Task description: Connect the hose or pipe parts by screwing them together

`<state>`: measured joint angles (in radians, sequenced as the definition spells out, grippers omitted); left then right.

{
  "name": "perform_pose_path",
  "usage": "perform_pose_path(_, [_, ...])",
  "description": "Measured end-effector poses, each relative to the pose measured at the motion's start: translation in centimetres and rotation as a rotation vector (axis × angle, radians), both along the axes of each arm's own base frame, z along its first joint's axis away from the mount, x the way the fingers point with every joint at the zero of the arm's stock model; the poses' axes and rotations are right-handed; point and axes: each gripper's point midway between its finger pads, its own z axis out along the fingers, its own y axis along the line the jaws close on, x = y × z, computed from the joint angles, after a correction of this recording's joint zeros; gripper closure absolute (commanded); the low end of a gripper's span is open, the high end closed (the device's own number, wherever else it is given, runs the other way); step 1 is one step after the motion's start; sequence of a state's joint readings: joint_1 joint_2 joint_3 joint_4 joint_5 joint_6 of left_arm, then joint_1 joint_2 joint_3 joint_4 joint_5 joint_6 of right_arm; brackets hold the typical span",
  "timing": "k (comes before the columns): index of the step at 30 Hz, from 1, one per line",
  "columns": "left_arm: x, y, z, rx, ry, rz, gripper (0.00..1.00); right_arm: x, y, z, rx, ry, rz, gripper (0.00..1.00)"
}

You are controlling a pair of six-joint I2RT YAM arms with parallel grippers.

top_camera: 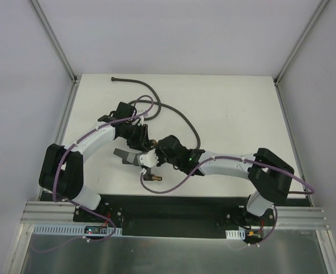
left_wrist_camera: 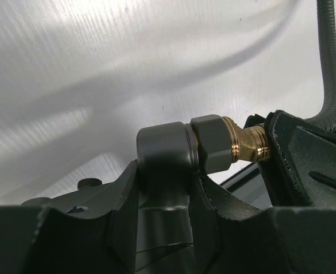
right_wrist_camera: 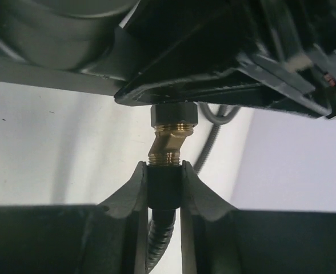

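Hose: a long, thin, dark grey ribbed hose (top_camera: 131, 80) lies in loose curves on the white worktop (top_camera: 236, 114). Its free end rests near the far left corner. Its other end is lifted at the middle of the worktop, where the two arms meet.
Forked fitting: a short dark grey forked fitting (left_wrist_camera: 163, 151) is held above the middle of the worktop, touching the hose's lifted end. In the top view one grey branch sticks out to the left and a brass-tipped branch (top_camera: 153, 177) points toward the near edge.
Joint: a brass threaded neck (left_wrist_camera: 245, 145) shows between the fitting's grey nut and the hose's dark end collar (right_wrist_camera: 164, 185). In both wrist views it sits tilted, out of line with the collar.
Left gripper: the left gripper (left_wrist_camera: 163, 171) has its fingers (left_wrist_camera: 122, 188) set narrow, clamped on the fitting's smooth grey barrel.
Right gripper: the right gripper (right_wrist_camera: 164, 177) has its fingers (right_wrist_camera: 128, 194) pressed close on the hose's end collar, with the ribbed hose running down between them.
Arms: both arms bend inward from the near edge, and purple cables (top_camera: 79, 142) run along them.
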<state>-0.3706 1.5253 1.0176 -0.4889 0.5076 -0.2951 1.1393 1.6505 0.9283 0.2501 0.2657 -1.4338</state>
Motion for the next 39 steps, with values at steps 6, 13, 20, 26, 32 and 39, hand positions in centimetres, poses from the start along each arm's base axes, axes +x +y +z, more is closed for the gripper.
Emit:
perform_pose_path(6, [0.6, 0.1, 0.6, -0.015, -0.078, 0.022, 1.00, 0.2, 0.1, -0.1, 0.155, 0.310, -0.062, 1.00])
perform_pose_path(13, [0.0, 0.3, 0.4, -0.031, -0.108, 0.038, 1.00, -0.8, 0.3, -0.2, 0.307, 0.668, -0.100, 1.00])
perform_pose_path(20, [-0.4, 0.6, 0.2, -0.032, -0.152, 0.048, 1.00, -1.3, 0.8, -0.1, 0.463, 0.999, -0.148, 1.00])
perform_pose_path(26, [-0.2, 1.1, -0.5, 0.006, -0.169, 0.078, 1.00, -1.2, 1.7, -0.1, 0.608, 1.290, -0.218, 1.00])
perform_pose_path(32, [0.7, 2.0, -0.3, 0.050, -0.237, 0.120, 1.00, -0.2, 2.5, 0.2, 0.780, 1.553, -0.316, 0.72])
perform_pose_path(39, [1.0, 0.7, 0.5, 0.010, -0.279, 0.091, 1.00, -1.0, 0.5, 0.0, 0.855, 1.570, -0.378, 0.12])
